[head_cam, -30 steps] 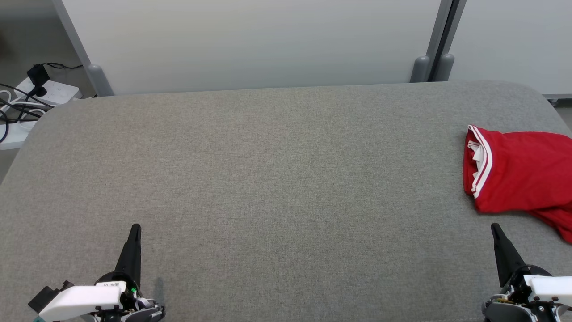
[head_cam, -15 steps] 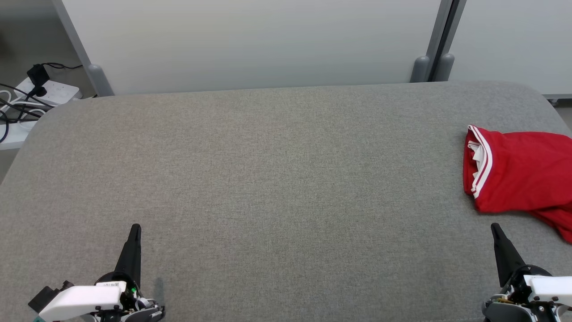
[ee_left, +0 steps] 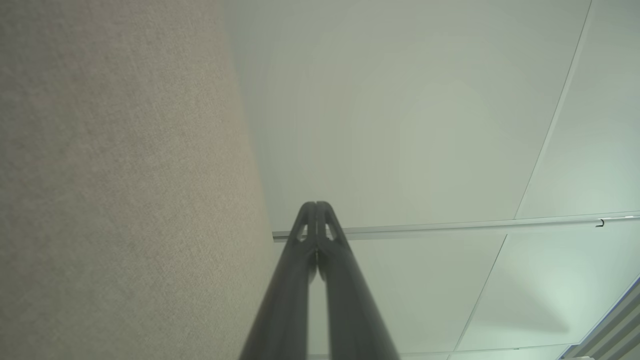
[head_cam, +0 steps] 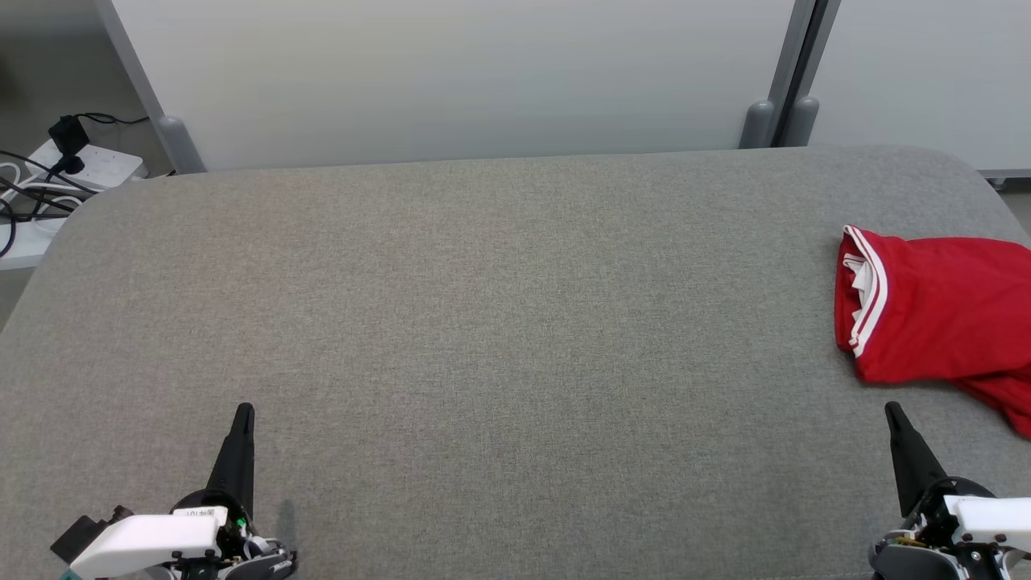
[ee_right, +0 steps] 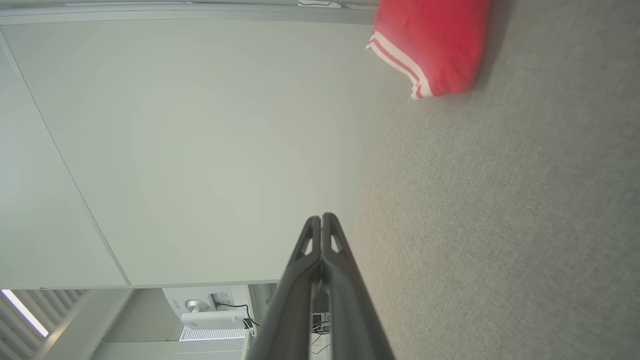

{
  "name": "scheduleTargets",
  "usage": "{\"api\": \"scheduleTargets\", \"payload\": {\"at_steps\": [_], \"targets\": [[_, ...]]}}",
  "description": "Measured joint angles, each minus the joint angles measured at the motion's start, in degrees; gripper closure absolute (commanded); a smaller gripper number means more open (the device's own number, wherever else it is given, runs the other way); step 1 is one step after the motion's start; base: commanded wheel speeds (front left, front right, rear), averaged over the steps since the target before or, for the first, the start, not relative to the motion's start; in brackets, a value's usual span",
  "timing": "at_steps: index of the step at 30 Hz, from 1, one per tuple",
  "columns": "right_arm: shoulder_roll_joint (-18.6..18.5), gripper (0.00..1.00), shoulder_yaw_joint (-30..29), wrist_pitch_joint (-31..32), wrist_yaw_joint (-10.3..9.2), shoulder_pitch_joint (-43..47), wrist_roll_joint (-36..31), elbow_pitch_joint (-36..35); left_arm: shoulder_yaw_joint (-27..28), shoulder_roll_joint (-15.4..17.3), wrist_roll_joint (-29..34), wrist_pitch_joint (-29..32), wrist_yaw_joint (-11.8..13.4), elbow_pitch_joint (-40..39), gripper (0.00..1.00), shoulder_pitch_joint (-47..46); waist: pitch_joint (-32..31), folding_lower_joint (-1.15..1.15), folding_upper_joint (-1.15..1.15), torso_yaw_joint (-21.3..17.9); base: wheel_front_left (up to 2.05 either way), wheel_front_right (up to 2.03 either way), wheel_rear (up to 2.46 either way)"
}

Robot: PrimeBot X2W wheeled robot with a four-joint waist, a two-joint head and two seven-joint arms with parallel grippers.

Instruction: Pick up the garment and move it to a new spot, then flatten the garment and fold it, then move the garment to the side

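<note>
As the left tool (head_cam: pixel 243 412) and right tool (head_cam: pixel 892 410) sit pressed together, spread the right for the red white-striped garment (head_cam: pixel 942 310) at its one o'clock.

Grey fabric-topped table (head_cam: pixel 483 306), rounded corners. White panels (head_cam: pixel 451 72) behind its far edge, dark post (head_cam: pixel 793 64) between two of them, grey feet (head_cam: pixel 177 141) at the base. White power strip (head_cam: pixel 97 165) with black plugs and cables (head_cam: pixel 24 201) far left, off the table.

garment (head_cam: pixel 942 314): cut off at right edge | shape: apparently bunched, unclear
</note>
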Motion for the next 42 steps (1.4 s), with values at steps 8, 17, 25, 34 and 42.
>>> {"api": "scheduleTargets", "payload": {"at_steps": [8, 17, 25, 34, 42], "targets": [[0.00, 1.00, 0.00, 0.00, 0.00, 0.00, 0.00, 0.00, 0.00, 0.00, 0.00, 0.00, 0.00, 0.00, 1.00, 0.00, 0.00, 0.00, 0.00, 0.00, 0.00, 0.00, 0.00], [0.00, 1.00, 0.00, 0.00, 0.00, 0.00, 0.00, 0.00, 0.00, 0.00, 0.00, 0.00, 0.00, 0.00, 1.00, 0.00, 0.00, 0.00, 0.00, 0.00, 0.00, 0.00, 0.00], [0.00, 1.00, 0.00, 0.00, 0.00, 0.00, 0.00, -0.01, 0.00, 0.01, 0.00, 0.00, 0.00, 0.00, 1.00, 0.00, 0.00, 0.00, 0.00, 0.00, 0.00, 0.00, 0.00], [0.00, 1.00, 0.00, 0.00, 0.00, -0.01, 0.00, -0.01, 0.00, 0.01, 0.00, 0.00, 0.00, 0.00, 1.00, 0.00, 0.00, 0.00, 0.00, 0.00, 0.00, 0.00, 0.00], [0.00, 1.00, 0.00, 0.00, 0.00, -0.01, 0.00, -0.01, 0.00, 0.01, 0.00, 0.00, 0.00, 0.00, 1.00, 0.00, 0.00, 0.00, 0.00, 0.00, 0.00, 0.00, 0.00]]}}
